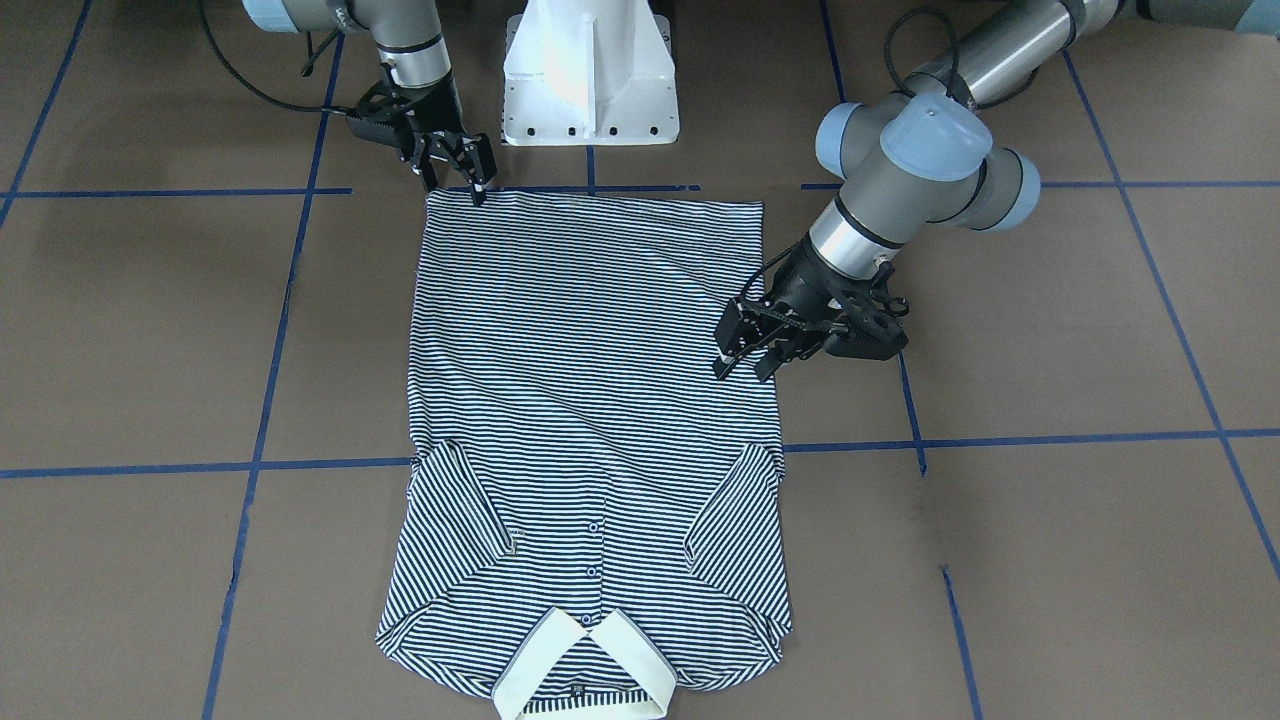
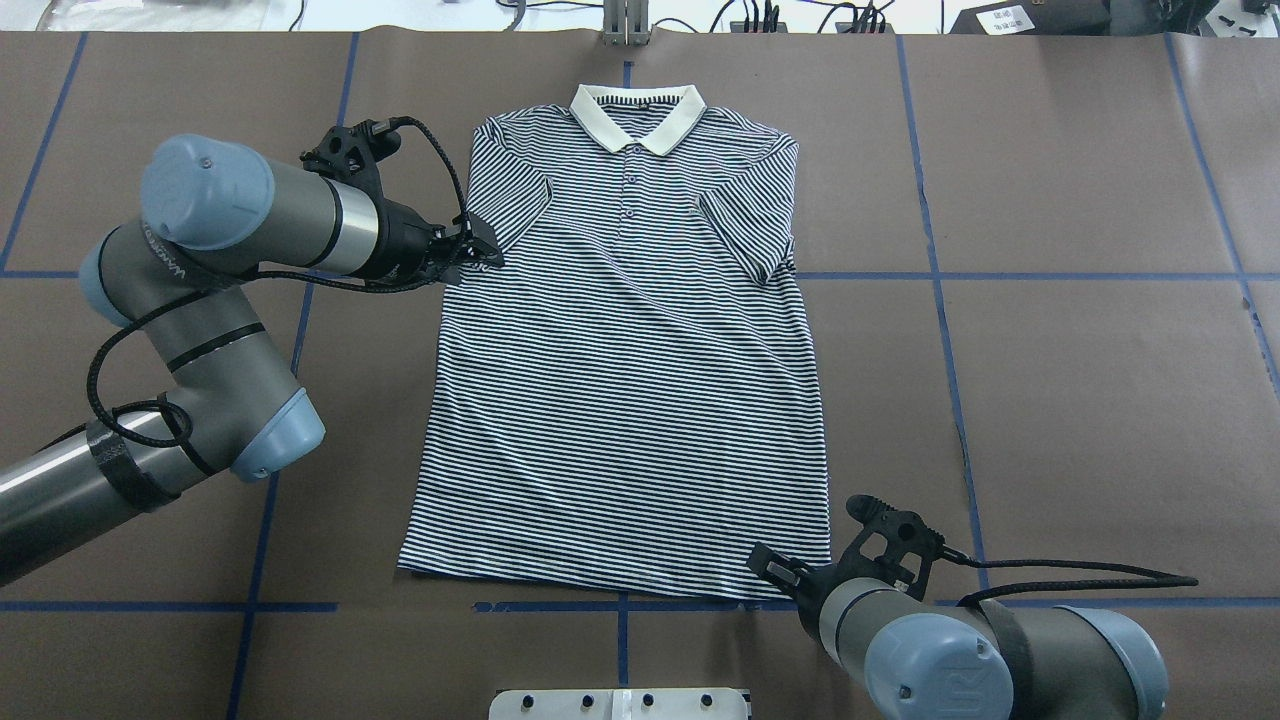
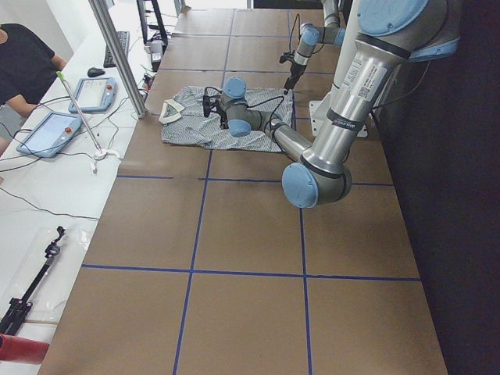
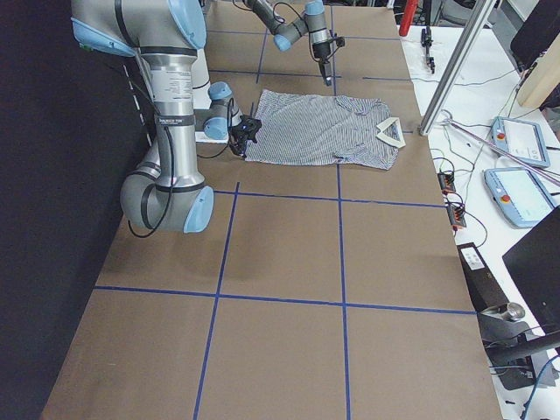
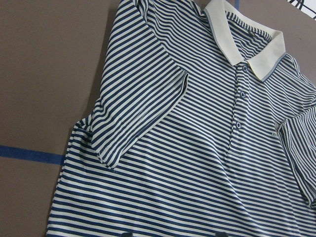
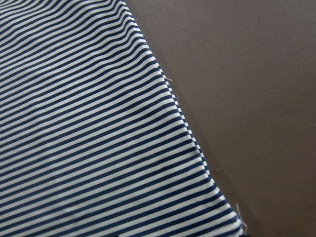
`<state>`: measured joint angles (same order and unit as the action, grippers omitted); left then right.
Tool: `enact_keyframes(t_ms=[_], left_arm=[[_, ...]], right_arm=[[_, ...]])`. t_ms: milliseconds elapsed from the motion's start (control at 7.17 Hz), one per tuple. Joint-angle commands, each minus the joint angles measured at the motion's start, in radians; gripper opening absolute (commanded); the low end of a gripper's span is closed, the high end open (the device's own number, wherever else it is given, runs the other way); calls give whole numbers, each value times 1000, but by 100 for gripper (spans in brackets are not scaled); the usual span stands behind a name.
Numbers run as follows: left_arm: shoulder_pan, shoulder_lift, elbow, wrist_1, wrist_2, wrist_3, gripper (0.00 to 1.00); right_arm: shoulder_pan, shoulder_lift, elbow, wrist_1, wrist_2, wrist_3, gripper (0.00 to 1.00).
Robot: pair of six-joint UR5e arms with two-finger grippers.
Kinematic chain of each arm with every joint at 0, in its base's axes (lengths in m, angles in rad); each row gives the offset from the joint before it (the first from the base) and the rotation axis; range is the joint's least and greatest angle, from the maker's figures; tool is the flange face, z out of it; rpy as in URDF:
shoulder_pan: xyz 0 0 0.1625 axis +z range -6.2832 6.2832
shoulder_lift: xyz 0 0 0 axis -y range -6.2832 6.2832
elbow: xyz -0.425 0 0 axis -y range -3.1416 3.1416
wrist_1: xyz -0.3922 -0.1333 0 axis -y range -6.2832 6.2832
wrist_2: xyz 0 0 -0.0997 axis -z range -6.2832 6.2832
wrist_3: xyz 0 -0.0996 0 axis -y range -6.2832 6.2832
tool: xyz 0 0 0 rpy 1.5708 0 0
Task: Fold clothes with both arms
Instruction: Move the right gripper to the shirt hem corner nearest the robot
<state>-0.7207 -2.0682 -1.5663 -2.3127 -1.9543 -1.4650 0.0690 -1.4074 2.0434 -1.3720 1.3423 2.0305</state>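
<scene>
**Item:** polo shirt (image 2: 620, 400), thin navy-and-white stripe, cream collar (image 2: 637, 112).
**Position:** flat and face up at the middle of the table (image 2: 1050, 400). The collar lies toward the far edge and the hem toward my base. Both sleeves are turned in over the chest.

**Left gripper** (image 1: 745, 362): fingers spread, nothing between them. It hangs over the shirt's side edge on my left, just beside the turned-in sleeve (image 2: 515, 205).
**Right gripper** (image 1: 457, 180): fingers spread, at the hem corner on my right. One tip is at the cloth; I cannot tell whether it touches.

**Hazards, as I judge them:**
- My two hold points are uneven, a hem corner and a mid-side edge, so a lift from here may skew the fold.
- I may pinch only the top layer, so front and back part and the body bags.
- A sleeve may flop out once the side rises.
- The thin knit may slide on the paper, or a low fingertip may snag the cover itself.

**Surface:** brown paper gridded with blue tape lines (image 2: 940, 300). A white pedestal base (image 1: 590, 75) stands at the near edge.

**Room:** a white bench (image 3: 47, 203) runs beyond the far edge. It carries two handheld screens (image 3: 48, 133) and loose cables. An aluminium post (image 3: 117, 55) stands there, and a person (image 3: 23, 62) in a dark top is beside it.
</scene>
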Motion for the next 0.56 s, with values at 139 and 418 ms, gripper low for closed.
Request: enact_keyframes(t_ms=[139, 418], left_arm=[[3, 0, 2, -1, 0, -6, 66], [6, -1, 3, -1, 0, -6, 66]], right_arm=[[-8, 11, 9, -110, -2, 5, 73], [-6, 7, 11, -113, 0, 8, 26]])
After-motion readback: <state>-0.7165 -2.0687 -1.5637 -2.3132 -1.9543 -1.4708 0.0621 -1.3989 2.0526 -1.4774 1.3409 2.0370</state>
